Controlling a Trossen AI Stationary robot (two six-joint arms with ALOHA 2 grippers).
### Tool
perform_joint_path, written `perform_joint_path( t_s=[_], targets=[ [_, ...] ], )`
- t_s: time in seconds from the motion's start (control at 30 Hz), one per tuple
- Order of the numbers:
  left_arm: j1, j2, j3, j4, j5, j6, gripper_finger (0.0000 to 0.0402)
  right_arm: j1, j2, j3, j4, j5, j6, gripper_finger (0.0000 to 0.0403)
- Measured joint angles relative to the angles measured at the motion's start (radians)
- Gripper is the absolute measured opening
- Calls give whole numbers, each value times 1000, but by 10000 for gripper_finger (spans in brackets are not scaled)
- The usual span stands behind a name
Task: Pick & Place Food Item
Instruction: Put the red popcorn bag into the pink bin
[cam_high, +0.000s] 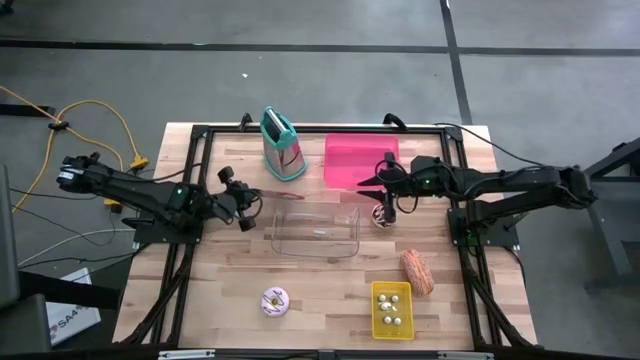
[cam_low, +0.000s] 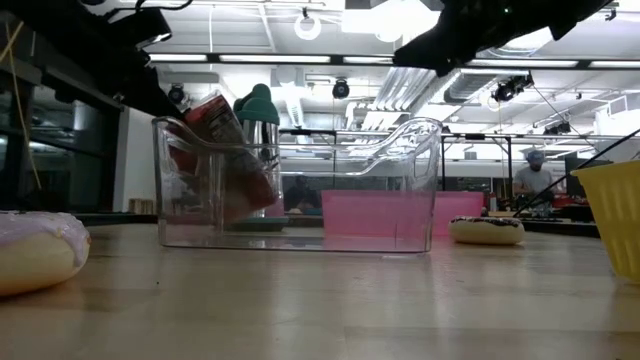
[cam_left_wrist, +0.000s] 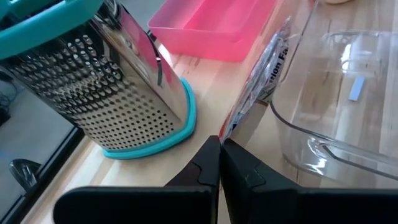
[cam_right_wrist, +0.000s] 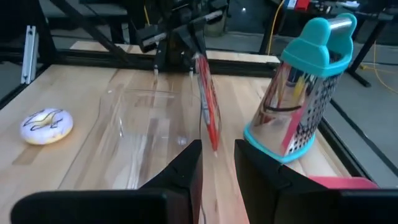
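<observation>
Packet of food — flat, shiny, red and white with printed letters — hangs on its edge from the left gripper, whose fingers are clenched on its corner. It is just ahead of that gripper, by the far rim of the clear bin. Beside it stands the metal grater. The right gripper, slightly parted, holds nothing above the pink tray.

Robotics lab: exposed ceiling ducts and strip lights are hanging overhead, cables trailing across concrete floor.
</observation>
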Motion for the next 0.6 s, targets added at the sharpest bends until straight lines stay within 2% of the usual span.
perform_joint_path(
  t_s=[0.13, 0.37, 0.6],
  targets=[
    [13, 0, 0, 12, 3, 15, 0, 1, 45, 0, 76, -10, 0, 82],
    [12, 0, 0, 26, 3, 31, 0, 2, 178, 0, 272, -122, -4, 82],
    [12, 0, 0, 26, 3, 31, 0, 2, 359, 0, 542, -78, 31, 82]
  ],
)
